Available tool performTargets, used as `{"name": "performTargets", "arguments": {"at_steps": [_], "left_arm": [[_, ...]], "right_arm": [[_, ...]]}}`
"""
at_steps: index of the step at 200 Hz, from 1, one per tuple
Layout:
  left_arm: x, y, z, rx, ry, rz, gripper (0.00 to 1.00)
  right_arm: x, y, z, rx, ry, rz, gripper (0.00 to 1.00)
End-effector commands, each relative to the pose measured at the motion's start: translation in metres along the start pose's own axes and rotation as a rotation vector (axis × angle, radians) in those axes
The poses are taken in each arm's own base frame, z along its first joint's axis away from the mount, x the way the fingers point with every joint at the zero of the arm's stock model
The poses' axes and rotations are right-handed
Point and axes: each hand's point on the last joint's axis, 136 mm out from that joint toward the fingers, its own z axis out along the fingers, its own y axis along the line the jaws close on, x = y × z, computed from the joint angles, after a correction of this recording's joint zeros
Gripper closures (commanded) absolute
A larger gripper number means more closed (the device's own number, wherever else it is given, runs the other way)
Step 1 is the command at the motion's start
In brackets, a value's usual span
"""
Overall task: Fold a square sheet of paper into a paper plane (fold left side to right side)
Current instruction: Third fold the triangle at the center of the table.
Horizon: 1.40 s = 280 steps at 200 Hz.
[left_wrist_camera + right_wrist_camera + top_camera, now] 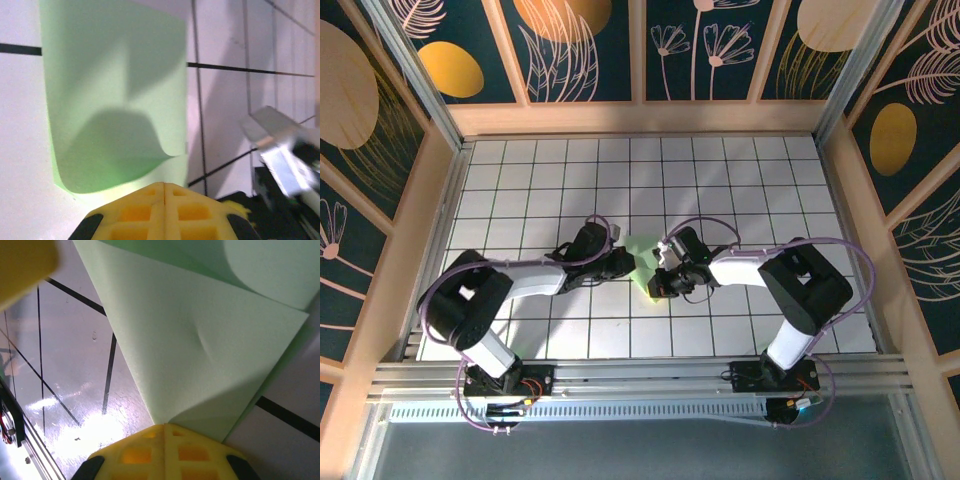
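Left arm (pixel 525 278), right arm (pixel 740 268): white link shells, chunky black joint housings. Purple cables (pixel 840 243) loop alongside each, down to black bases (pixel 505 383). Left gripper (pixel 164 186) fingers yellow, moulded with square recesses, black outer corners; right gripper (pixel 164 427) alike.

A white table (pixel 520 180) with dark grid lines sits inside wood-framed walls (pixel 582 50) of teal flowered panels; a metal rail (pixel 640 372) fronts it.

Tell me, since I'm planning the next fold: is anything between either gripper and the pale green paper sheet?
Nothing visible. The left gripper and right gripper, both shut, sit right at the edges of the partly folded pale green paper sheet.
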Motion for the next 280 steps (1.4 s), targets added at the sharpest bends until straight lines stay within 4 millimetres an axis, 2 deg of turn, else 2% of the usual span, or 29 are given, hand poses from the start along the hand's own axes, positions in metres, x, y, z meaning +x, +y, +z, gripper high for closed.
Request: {"name": "performTargets", "arguments": {"at_steps": [1,49,92,148,156,234,280], "left_arm": [[0.007,-0.006,-0.006,0.05,-0.011,0.015,1.0],[0.028,-0.014,0.008,0.121,0.036,-0.015,1.0],[0.032,-0.016,0.016,0.128,0.046,-0.02,1.0],[0.032,-0.006,0.022,0.089,0.041,-0.035,1.0],[0.036,0.005,0.028,0.056,0.054,-0.047,1.0],[0.04,0.036,0.034,-0.086,0.054,-0.096,1.0],[0.026,0.051,0.029,-0.158,0.017,-0.093,1.0]], "right_arm": [[0.029,-0.06,0.005,0.255,0.077,0.1,1.0],[0.03,-0.066,0.003,0.295,0.082,0.104,1.0],[0.032,-0.067,0.007,0.296,0.094,0.105,1.0],[0.033,-0.068,0.007,0.31,0.102,0.098,1.0],[0.033,-0.068,0.008,0.314,0.105,0.098,1.0],[0.039,-0.074,0.007,0.357,0.143,0.092,1.0],[0.041,-0.077,0.006,0.375,0.148,0.084,1.0]]}}
